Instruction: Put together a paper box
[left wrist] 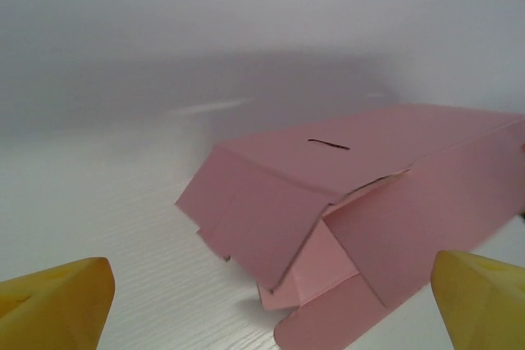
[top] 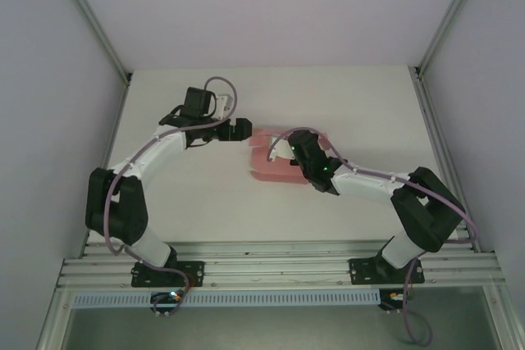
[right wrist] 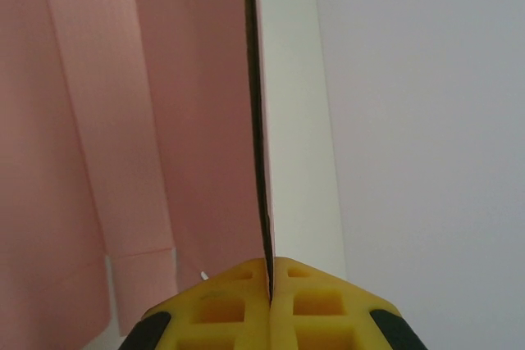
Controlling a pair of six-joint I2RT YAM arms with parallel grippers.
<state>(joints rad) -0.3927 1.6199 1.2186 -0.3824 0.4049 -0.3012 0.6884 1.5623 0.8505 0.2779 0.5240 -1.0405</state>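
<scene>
On the table (top: 205,211), right tool (right wrist: 268,272) clamps the half-folded paper box (left wrist: 369,178); wide-open, empty left tool (top: 241,129) likely tucks its end flaps (left wrist: 324,317) next.

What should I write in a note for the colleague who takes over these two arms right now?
Left gripper: open, empty, facing the open end of the paper box.
Right gripper: shut on one thin wall of the box.
Box: middle of the table.
Done: body partly folded up, slotted panel as a side wall.
Left: end flaps hang loose; tuck them in.
</scene>
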